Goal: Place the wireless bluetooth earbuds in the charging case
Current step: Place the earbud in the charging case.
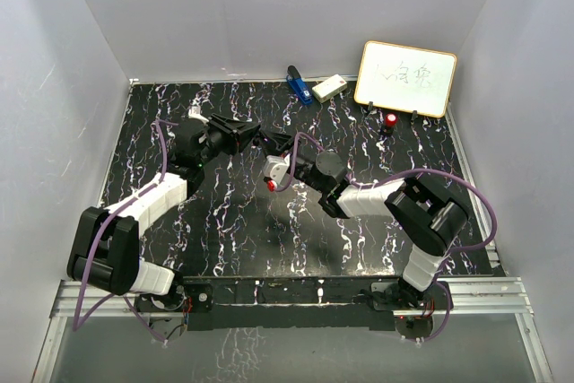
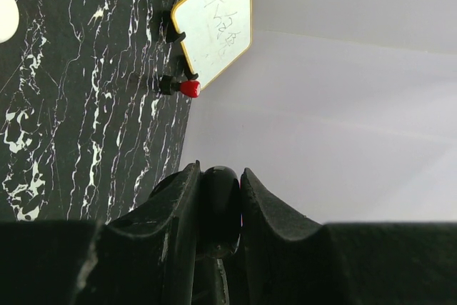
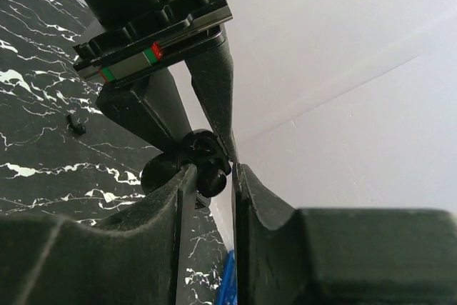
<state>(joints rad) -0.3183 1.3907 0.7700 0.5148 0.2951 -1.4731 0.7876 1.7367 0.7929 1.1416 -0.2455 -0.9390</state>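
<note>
My left gripper (image 1: pixel 254 136) is shut on a glossy black round object (image 2: pixel 220 201), held above the table's middle. In the right wrist view this object (image 3: pixel 203 149) shows round hollows and sits between the left gripper's fingers (image 3: pixel 214 83). My right gripper (image 1: pixel 272 143) meets it tip to tip. Its jaws stand nearly together round a black lobe on the object's underside (image 3: pixel 214 173). I see no clearly white puck-like case. A white rounded thing (image 2: pixel 4 12) is cut off at the frame edge; I cannot tell what it is. No earbud shows clearly.
A whiteboard (image 1: pixel 405 78) leans at the back right, with a red-capped black knob (image 1: pixel 392 120) before it. A blue object (image 1: pixel 297 85) and a cream box (image 1: pixel 329 88) lie at the back middle. A tiny dark bit (image 3: pixel 75 125) lies on the marbled tabletop.
</note>
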